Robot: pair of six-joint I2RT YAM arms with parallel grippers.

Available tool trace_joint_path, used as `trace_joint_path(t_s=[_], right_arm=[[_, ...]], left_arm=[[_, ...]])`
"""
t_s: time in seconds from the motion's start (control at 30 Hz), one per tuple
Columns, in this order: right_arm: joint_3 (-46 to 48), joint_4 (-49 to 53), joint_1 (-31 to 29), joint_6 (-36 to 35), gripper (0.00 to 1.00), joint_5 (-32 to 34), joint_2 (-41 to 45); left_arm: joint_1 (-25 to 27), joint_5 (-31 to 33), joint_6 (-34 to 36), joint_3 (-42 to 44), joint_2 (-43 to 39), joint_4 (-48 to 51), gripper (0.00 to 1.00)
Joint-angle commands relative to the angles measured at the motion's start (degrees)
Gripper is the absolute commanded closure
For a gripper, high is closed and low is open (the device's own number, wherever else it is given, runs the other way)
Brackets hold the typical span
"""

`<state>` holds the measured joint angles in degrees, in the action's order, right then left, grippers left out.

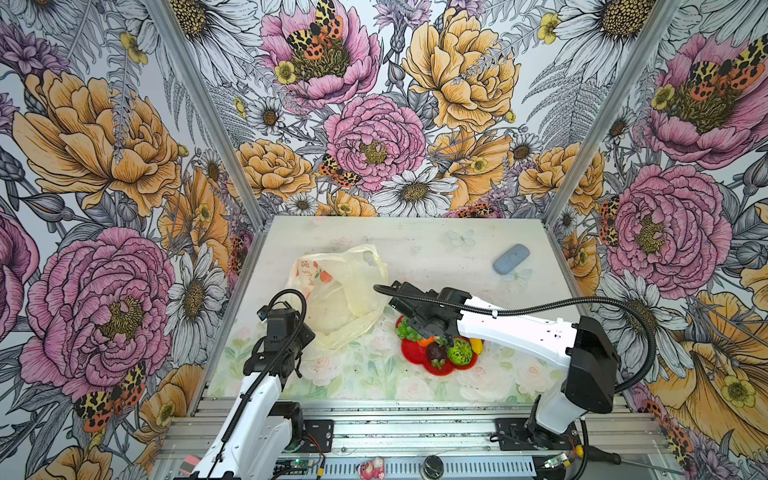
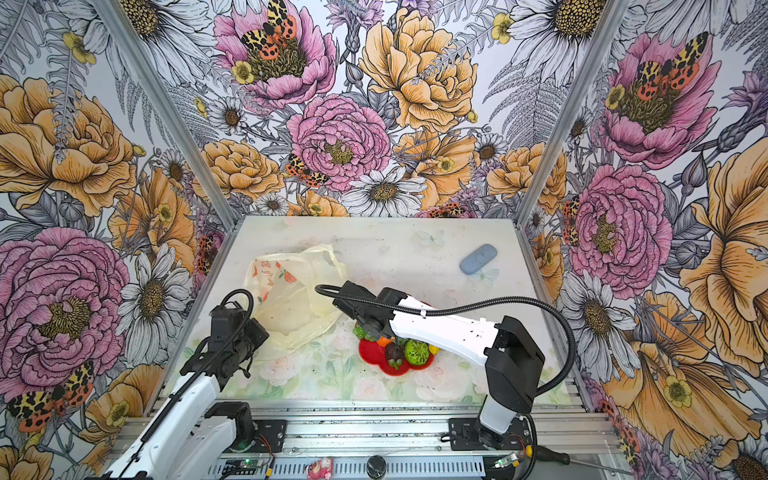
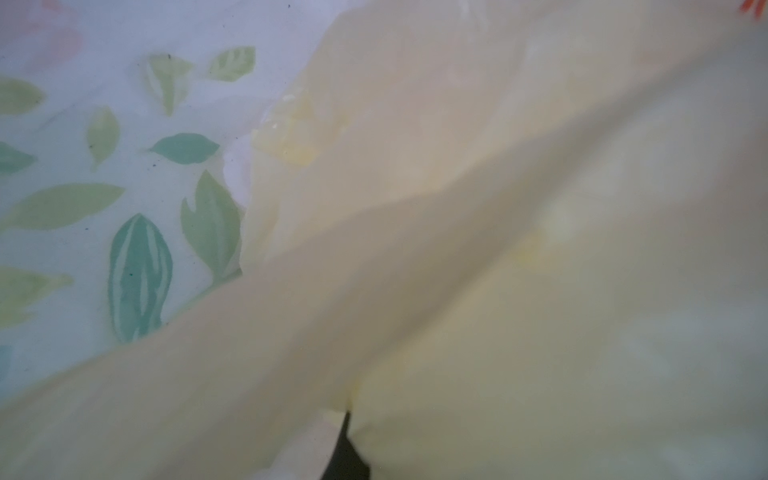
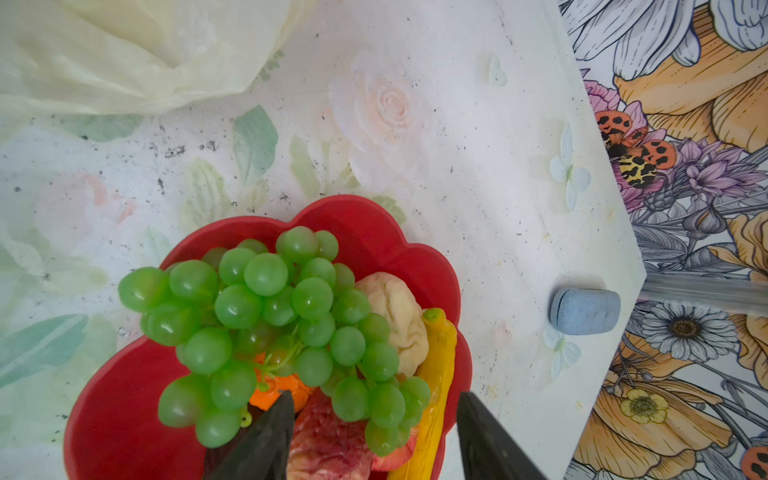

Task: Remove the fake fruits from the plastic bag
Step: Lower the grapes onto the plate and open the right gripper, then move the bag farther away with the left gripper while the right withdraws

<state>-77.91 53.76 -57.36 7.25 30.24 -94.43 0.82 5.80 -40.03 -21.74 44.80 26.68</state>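
Here, the left arm (image 1: 253, 399) slopes up from the near rail, its wrist bent down at the near edge of the plastic bag (image 1: 336, 291), which lies crumpled on the left of the surface (image 1: 436, 257); the left tool (image 3: 348, 432) is pressed together on a fold of the film. The right arm (image 1: 519, 328) stands at the near right, forearm stretched leftward and level above the red plate (image 1: 415, 355). The right tool (image 4: 374, 399) hangs over the plate, fingers spread, gripping nothing. On the plate, outside the bag: grape bunch (image 4: 270, 324), pear (image 4: 395, 316), banana (image 4: 436, 374), orange (image 4: 270, 392), strawberry (image 4: 328, 444), mangosteen (image 1: 436, 353), bumpy green fruit (image 1: 459, 352)
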Motion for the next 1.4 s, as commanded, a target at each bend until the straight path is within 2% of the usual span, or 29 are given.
trace_joint_path(t_s=[0.0, 0.4, 0.73, 0.93, 1.1, 1.37], right_arm=[[1.76, -1.23, 0.71, 3.7, 0.35, 1.46, 2.95], [12.03, -10.86, 6.2, 11.94, 0.3, 1.98, 20.76], [27.03, -21.15, 11.05, 26.18, 0.25, -1.28, 35.28], [33.88, -24.0, 11.63, 31.34, 0.22, -1.06, 42.62], [37.41, -25.04, 11.6, 32.7, 0.22, -2.49, 45.67], [41.18, -24.95, 11.65, 37.22, 0.19, -4.41, 48.73]], left_arm=[[-0.47, -1.21, 1.01, -1.42, 0.11, -1.71, 1.0], [2.8, -0.4, -1.49, -3.32, 3.72, -1.66, 1.0], [6.47, 2.41, -2.77, -10.83, 11.05, -3.53, 1.0], [6.66, 2.11, -1.9, -19.68, 19.2, -4.61, 1.0], [7.9, 0.89, -1.77, -27.84, 27.38, -6.02, 1.0], [12.81, -3.82, 1.98, -47.37, 46.41, -4.42, 1.0]])
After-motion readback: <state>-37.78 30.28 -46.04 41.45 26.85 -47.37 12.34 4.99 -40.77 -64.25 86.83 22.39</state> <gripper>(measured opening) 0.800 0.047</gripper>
